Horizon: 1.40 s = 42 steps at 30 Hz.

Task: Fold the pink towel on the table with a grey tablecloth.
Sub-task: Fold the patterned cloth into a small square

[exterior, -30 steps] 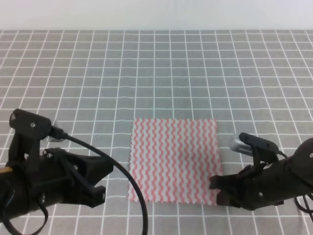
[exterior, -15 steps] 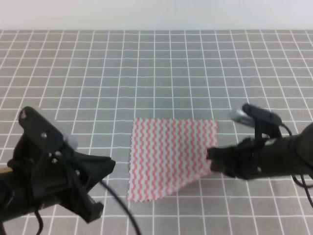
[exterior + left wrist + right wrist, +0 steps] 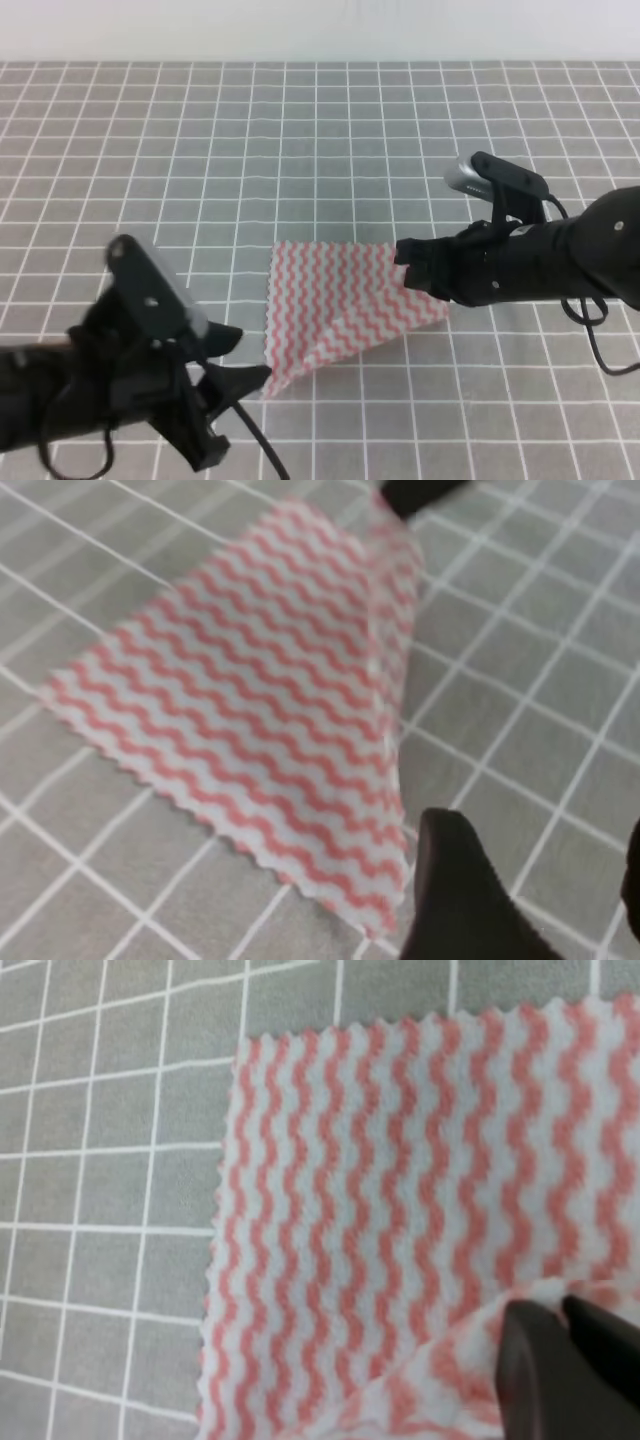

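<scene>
**Q:** Pink towel [image 3: 345, 305], the thin square cloth with pink-and-white wavy stripes and pinked edges: where is it, and which step is shown?

**A:** It lies near the front middle of the tabletop with a grey tablecloth [image 3: 320, 140], ruled in a white grid. The fold appears to be in progress: the near right corner is raised off the surface and drawn over the cloth, while the far and left edges lie flat.

**Q:** What holds that corner?

**A:** The black right gripper [image 3: 410, 268]. Its jaws are clenched on the lifted corner of the towel, seen in the right wrist view [image 3: 560, 1345] as two dark tips pinching striped fabric.

**Q:** And the other arm?

**A:** The black left gripper [image 3: 235, 385] hovers just beside the near left corner, holding nothing. Its jaws look parted, though the blurred views leave this uncertain.

**Q:** What does the next move call for?

**A:** Probably keeping the pinched corner where it is while the left gripper goes down to take the near left corner.
</scene>
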Tool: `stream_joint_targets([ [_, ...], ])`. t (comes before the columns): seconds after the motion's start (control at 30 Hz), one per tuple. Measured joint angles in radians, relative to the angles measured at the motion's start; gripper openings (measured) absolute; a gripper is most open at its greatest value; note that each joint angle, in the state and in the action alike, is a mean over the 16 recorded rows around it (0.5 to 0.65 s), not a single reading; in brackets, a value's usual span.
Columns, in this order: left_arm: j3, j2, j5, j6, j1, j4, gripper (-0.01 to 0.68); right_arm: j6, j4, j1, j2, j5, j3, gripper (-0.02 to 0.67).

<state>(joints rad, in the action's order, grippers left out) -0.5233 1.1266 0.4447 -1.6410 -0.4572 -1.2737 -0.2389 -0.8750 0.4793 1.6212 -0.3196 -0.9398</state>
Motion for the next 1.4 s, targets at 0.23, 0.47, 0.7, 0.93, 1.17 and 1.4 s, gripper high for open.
stream_joint_targets([
  [0.23, 0.000, 0.139, 0.033, -0.275, 0.000, -0.120, 0.033, -0.001, 0.000, 0.000, 0.014, 0.001, -0.020, -0.002],
  [0.47, -0.002, 0.255, 0.037, -0.483, 0.000, -0.217, 0.033, -0.001, 0.000, 0.000, 0.015, 0.003, -0.021, -0.002],
  [0.7, -0.012, 0.335, 0.017, -0.605, 0.000, -0.296, 0.033, 0.000, 0.000, 0.000, 0.016, 0.004, -0.021, -0.002],
  [0.93, -0.029, 0.388, 0.005, -0.670, 0.000, -0.348, 0.033, 0.000, 0.000, 0.000, 0.016, 0.004, -0.021, -0.002],
  [1.17, -0.044, 0.436, -0.002, -0.689, 0.001, -0.360, 0.033, 0.000, -0.001, 0.000, 0.015, 0.004, -0.021, -0.002],
  [1.4, -0.051, 0.475, -0.019, -0.733, 0.001, -0.403, 0.033, 0.000, -0.002, 0.000, 0.015, 0.003, -0.021, -0.002],
])
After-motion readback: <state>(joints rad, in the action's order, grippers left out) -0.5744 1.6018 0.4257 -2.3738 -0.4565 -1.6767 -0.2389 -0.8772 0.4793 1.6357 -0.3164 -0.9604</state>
